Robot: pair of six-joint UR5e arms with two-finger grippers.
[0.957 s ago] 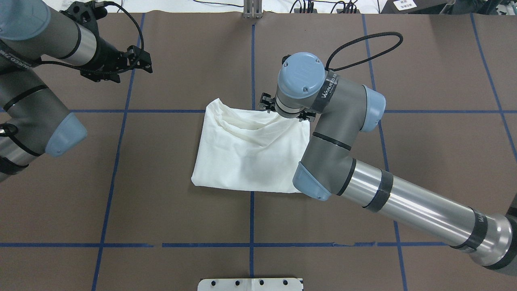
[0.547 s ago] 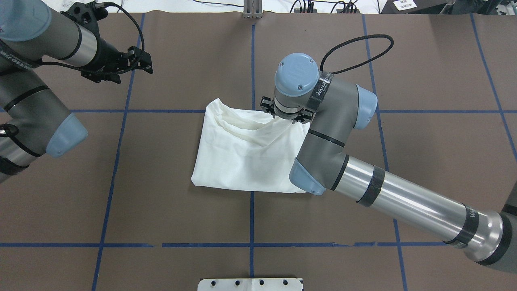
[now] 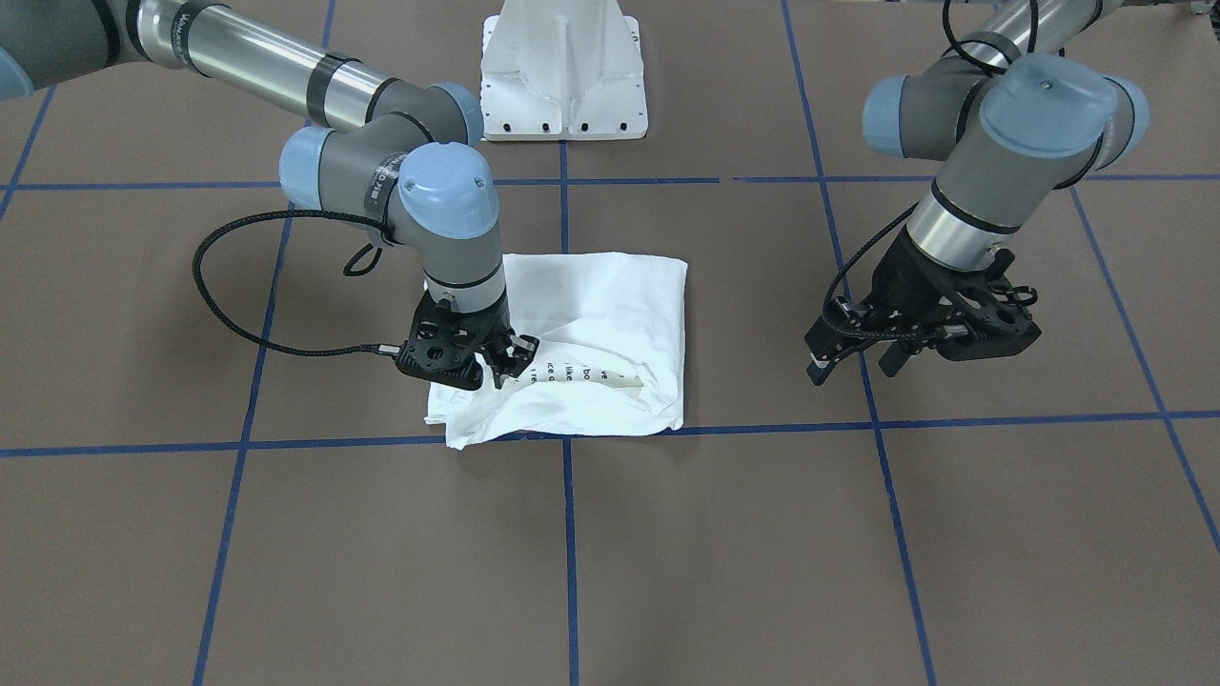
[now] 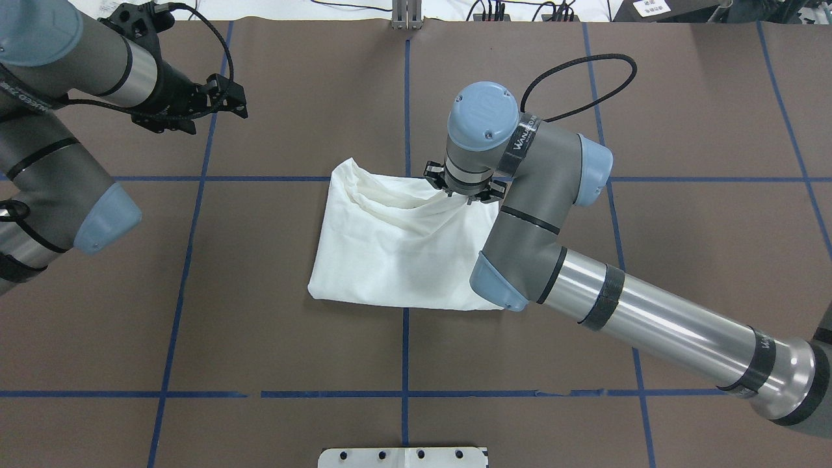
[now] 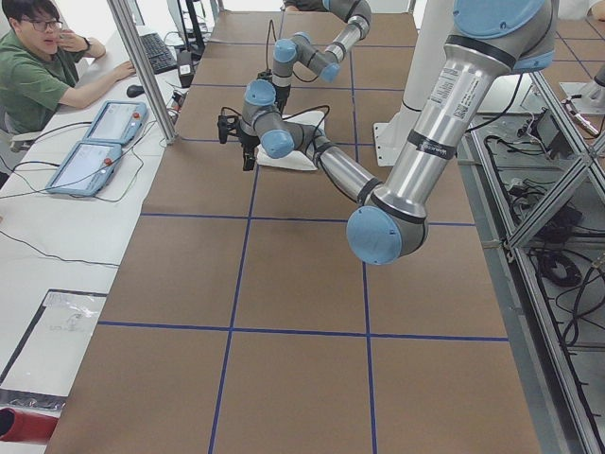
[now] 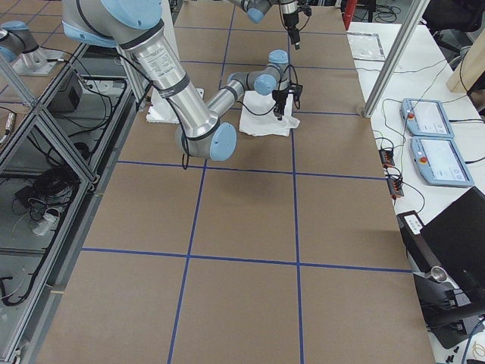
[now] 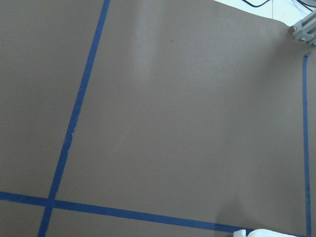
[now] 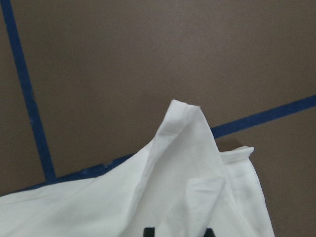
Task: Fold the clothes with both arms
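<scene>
The clothes are one white shirt [image 4: 390, 253] lying folded into a rough square at the table's middle. My right gripper [image 4: 458, 194] is closing on its far right corner. In the front-facing view the right gripper [image 3: 505, 367] is closing on that corner, and black text lines on the shirt [image 3: 620, 295] show beneath the raised fold. The right wrist view shows a peak of the shirt [image 8: 187, 163] standing between two black fingertips [image 8: 148, 231]. My left gripper [image 4: 227, 97] hangs open over bare table, far left of the shirt, also seen from the front as the gripper on the right.
Blue tape lines [image 4: 406, 97] divide the brown table top. The white pedestal base [image 3: 562, 67] stands at the robot's side. A person [image 5: 38, 66] sits at a side table with teach pendants [image 5: 95, 142] beyond the far edge.
The right wrist moved a little down, its gripper closing on the shirt corner. The left arm has barely moved.
</scene>
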